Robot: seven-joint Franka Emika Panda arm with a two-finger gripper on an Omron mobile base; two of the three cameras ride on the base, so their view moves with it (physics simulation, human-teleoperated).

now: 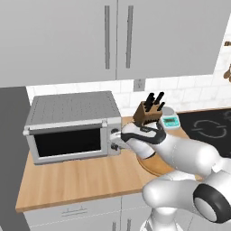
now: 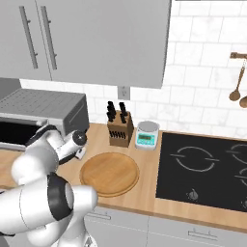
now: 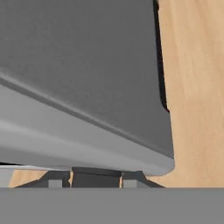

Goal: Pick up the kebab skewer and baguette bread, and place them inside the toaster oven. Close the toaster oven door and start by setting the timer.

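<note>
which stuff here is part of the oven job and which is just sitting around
Belongs to the job:
- toaster oven
- toaster oven door, shut
- gripper, at the oven's right-hand control panel

Just lying about:
- knife block
- kitchen scale
- round wooden board
- stovetop
- hanging wooden spoons
</note>
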